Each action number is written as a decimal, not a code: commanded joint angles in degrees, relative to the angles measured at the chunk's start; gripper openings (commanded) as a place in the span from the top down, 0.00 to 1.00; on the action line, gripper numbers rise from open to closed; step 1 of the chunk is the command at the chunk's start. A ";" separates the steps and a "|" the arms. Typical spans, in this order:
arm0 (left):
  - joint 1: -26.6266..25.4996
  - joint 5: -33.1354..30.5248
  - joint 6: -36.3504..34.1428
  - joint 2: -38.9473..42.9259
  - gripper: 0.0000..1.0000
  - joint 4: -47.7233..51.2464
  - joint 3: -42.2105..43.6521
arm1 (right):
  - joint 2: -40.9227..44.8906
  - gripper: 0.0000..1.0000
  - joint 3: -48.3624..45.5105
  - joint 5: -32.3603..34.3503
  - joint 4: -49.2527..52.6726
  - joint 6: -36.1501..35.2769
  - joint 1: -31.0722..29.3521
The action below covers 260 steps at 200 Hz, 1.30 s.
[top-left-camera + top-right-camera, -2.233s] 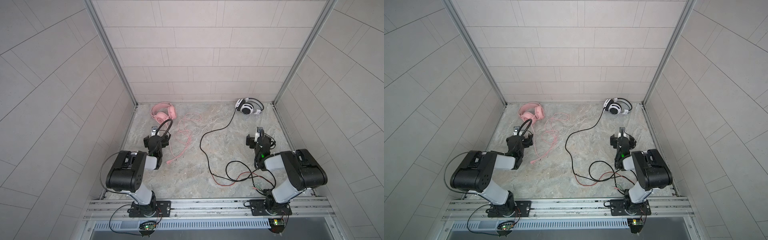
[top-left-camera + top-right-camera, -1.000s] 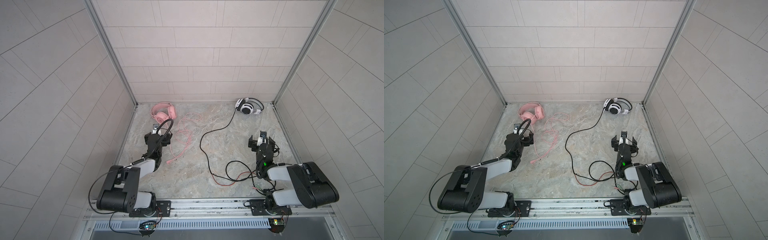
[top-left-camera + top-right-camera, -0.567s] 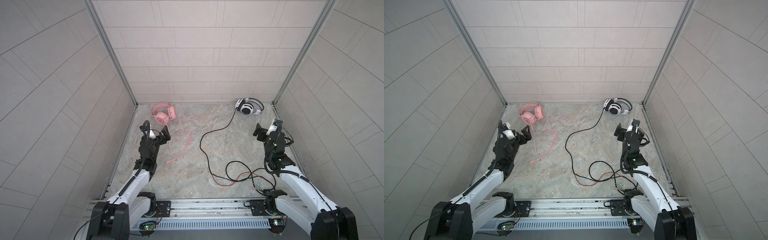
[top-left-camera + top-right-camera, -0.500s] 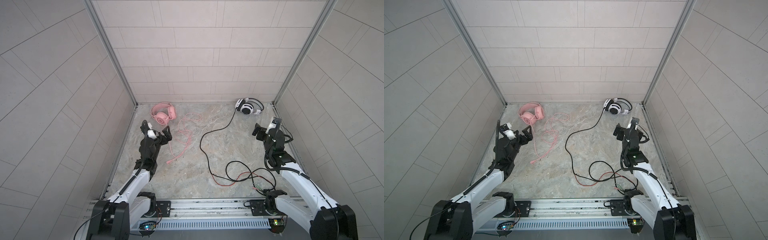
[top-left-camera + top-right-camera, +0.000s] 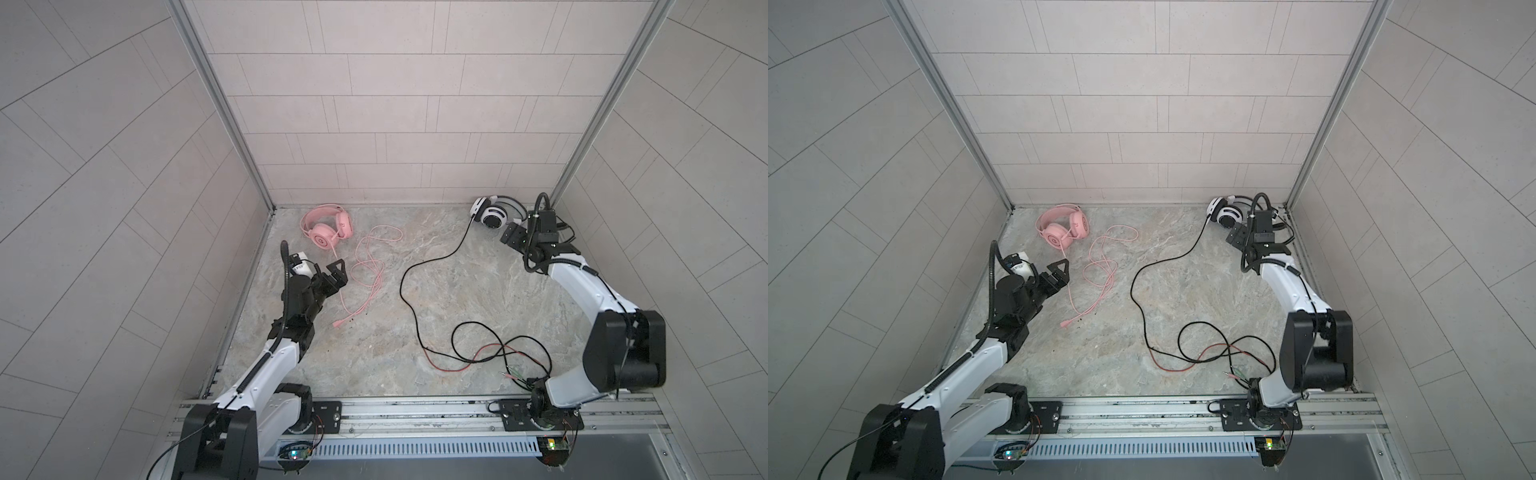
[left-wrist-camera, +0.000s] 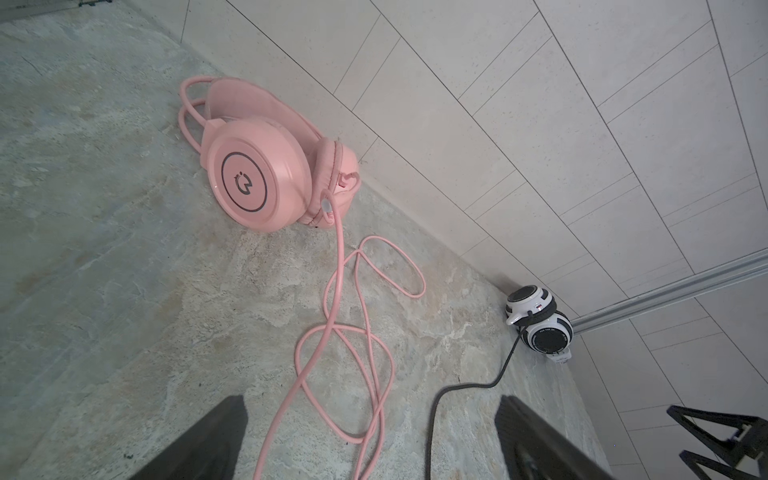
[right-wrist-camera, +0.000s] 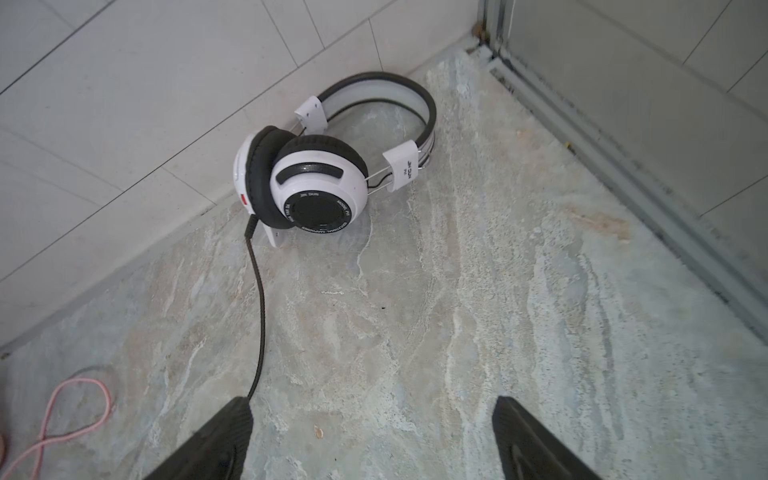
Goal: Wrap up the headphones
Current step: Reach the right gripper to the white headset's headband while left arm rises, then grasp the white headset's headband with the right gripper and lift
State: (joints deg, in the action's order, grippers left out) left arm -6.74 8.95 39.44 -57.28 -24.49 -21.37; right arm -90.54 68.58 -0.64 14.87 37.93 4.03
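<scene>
On the left, the left gripper point(image 6: 370, 401) hovers with its jaws wide apart and nothing between them, just near of the pink cable point(image 5: 370, 266), whose loops lie loose on the marbled floor point(image 5: 457, 291). The pink headset point(image 5: 326, 226) rests at the far left, close to the back wall, with one cup face up. I think the step in hand is the reach toward each headset, and no wrapping is begun. For this side, I would advise to come down on the cable where it leaves the cup, not on the middle of the loops, because there the strands cross and two may be pinched together. In the middle, the black cable point(image 5: 409, 291) runs from the far right down to a tangle with a red strand at the near right, so it needs to be gathered slowly, or the knot may tighten. At the far right, the white-and-black headset point(image 7: 316, 183) lies near the corner and against the back wall. The right gripper point(image 7: 371, 403) is just near of it, fingers spread and empty, aimed at the floor beside the cups. It should take the thin headband, which stands free of the wall, and draw the headset away from the corner before any winding.
</scene>
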 commanded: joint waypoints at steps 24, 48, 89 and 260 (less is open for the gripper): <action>-0.47 -1.32 0.42 0.83 0.00 5.14 -1.62 | -17.84 0.14 14.11 -13.50 5.32 18.12 4.71; -0.62 -1.40 -0.12 0.46 0.00 5.03 -1.53 | -26.50 0.14 22.22 -18.92 3.82 25.74 5.63; -0.68 1.02 -0.13 -2.47 0.00 4.64 -2.93 | -34.77 0.18 28.09 -19.52 -3.58 39.80 5.72; -2.16 2.21 -1.23 -6.00 0.01 7.18 -5.79 | -49.29 0.01 53.32 -16.05 5.20 49.85 4.58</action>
State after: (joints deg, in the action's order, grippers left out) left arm -8.56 10.74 39.00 -63.07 -17.23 -25.26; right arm -136.66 119.85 -17.56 17.32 81.01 8.99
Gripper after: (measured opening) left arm 0.994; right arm 0.993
